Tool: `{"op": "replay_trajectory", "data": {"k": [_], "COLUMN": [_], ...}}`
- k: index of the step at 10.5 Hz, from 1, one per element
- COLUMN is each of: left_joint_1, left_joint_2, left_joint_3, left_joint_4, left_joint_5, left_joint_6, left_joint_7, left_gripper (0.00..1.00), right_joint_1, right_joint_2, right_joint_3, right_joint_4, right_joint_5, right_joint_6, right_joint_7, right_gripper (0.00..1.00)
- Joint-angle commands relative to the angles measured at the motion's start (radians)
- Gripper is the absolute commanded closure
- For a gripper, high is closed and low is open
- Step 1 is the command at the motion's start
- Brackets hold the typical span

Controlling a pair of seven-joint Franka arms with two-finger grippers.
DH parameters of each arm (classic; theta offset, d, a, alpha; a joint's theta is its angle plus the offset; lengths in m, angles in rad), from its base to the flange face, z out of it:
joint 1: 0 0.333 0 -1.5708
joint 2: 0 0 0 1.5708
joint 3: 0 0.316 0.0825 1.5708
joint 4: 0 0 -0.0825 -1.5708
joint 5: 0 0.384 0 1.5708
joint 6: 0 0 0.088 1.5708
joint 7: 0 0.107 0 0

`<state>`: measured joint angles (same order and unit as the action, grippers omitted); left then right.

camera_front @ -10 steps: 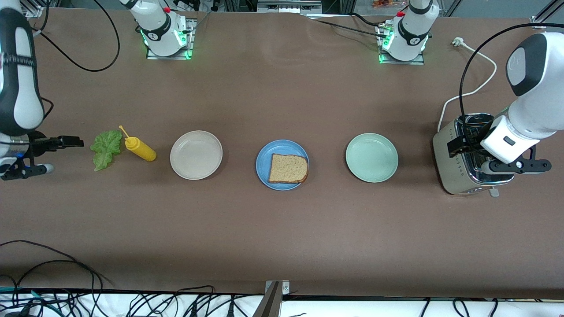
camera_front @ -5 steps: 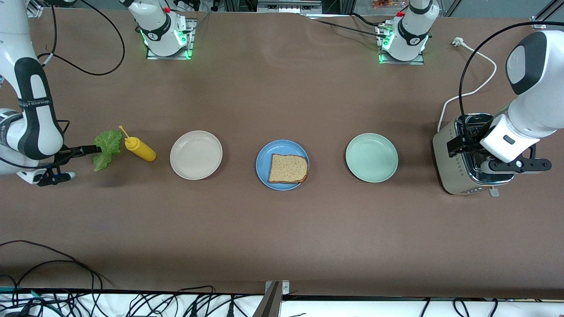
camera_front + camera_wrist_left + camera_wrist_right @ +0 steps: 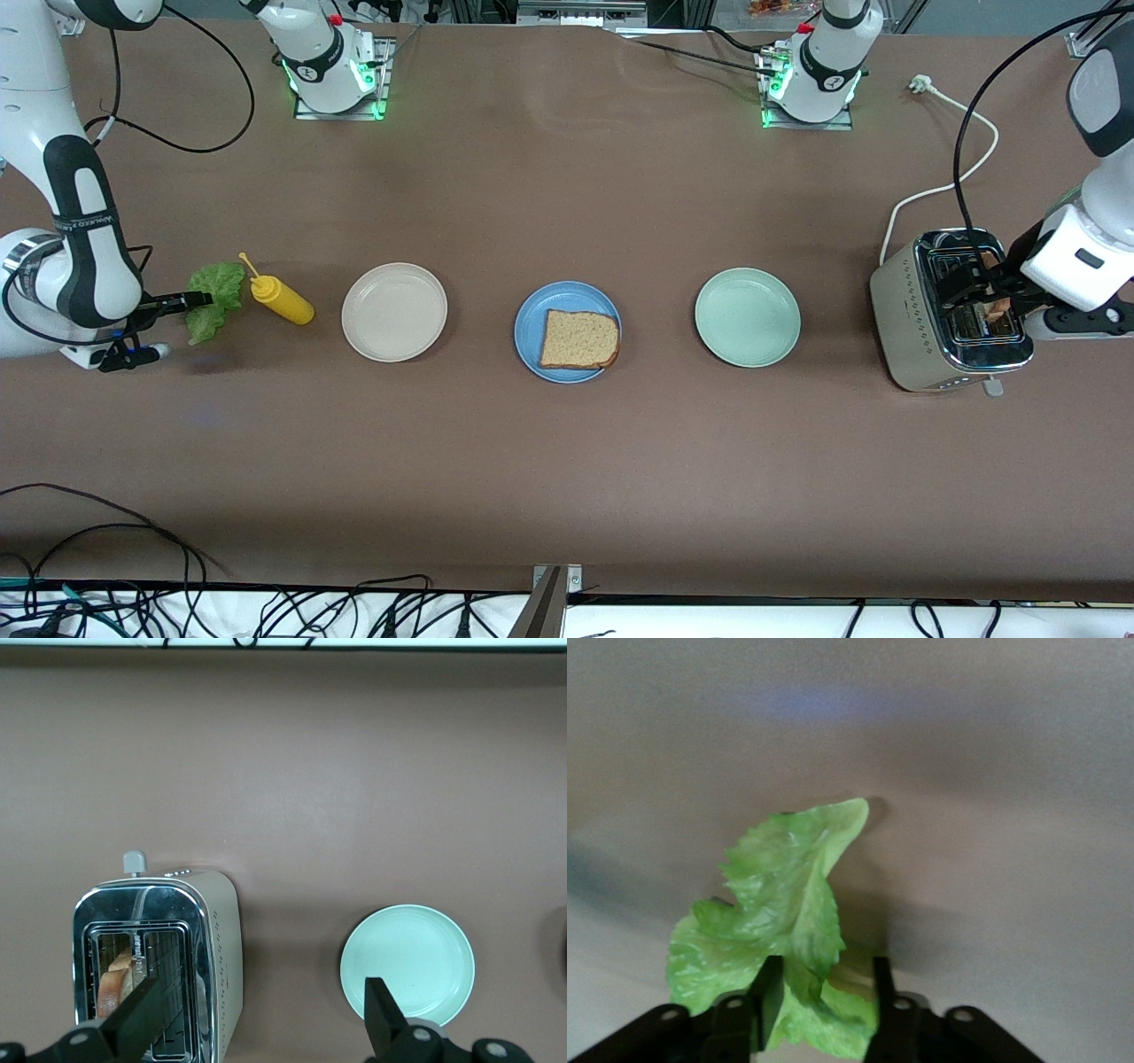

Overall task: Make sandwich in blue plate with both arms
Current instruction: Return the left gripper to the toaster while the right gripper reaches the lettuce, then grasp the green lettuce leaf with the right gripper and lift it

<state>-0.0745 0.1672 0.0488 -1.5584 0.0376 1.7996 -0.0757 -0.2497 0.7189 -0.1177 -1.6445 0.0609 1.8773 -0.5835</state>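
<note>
1. Three plates lie in a row on the worktop (image 3: 567, 461): a cream plate (image 3: 394, 312), the blue plate (image 3: 568, 331) and a green plate (image 3: 748, 317).
2. The blue plate sits between the other two and carries one bread slice (image 3: 578, 339).
3. A second bread slice (image 3: 116, 982) stands in a slot of the one toaster (image 3: 950, 310), past the green plate toward the left arm's end.
4. One lettuce leaf (image 3: 213, 299) lies beside one yellow bottle (image 3: 280, 299), past the cream plate toward the right arm's end.
5. The right tool (image 3: 822, 994) is down at the leaf, its two fingers on either side of the leaf's edge and closing, the leaf still on the worktop.
6. The left tool (image 3: 257, 1014) hangs over the toaster with its fingers spread wide, gripping nothing.
</note>
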Motion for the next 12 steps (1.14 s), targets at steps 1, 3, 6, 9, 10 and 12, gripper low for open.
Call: {"op": "replay_trajectory", "data": {"k": [1,3,6,9,10,12], "left_joint_1": [0.005,0.006,0.006,0.006,0.006,0.006], "left_joint_2": [-0.005,-0.005,-0.005,-0.005,-0.006,-0.005], "left_joint_3": [-0.003,-0.003,0.003,0.005,0.003,0.003], "left_joint_4": [0.020,0.020,0.020,0.020,0.020,0.020], "left_joint_5": [0.031,0.034,0.033,0.033,0.033,0.033], "left_joint_6": [-0.037,-0.037,-0.037,-0.037,-0.039,-0.042], "left_joint_7": [0.008,0.002,0.002,0.002,0.002,0.001], "left_gripper": [0.00,0.00,0.00,0.00,0.00,0.00], "right_joint_1": [-0.011,-0.010,0.000,0.020,0.036,0.059], "right_joint_2": [0.010,0.011,0.007,0.001,0.001,-0.002], "right_joint_3": [0.009,0.010,0.013,0.021,0.023,0.059], "right_joint_4": [0.029,0.096,0.260,0.434,0.495,0.555], "right_joint_5": [0.016,0.014,0.011,0.013,0.014,0.017], "right_joint_6": [-0.044,-0.127,-0.335,-0.556,-0.626,-0.734], "right_joint_7": [-0.010,-0.009,-0.003,0.062,0.088,0.108], "right_gripper": [1.00,1.00,1.00,1.00,1.00,1.00]}}
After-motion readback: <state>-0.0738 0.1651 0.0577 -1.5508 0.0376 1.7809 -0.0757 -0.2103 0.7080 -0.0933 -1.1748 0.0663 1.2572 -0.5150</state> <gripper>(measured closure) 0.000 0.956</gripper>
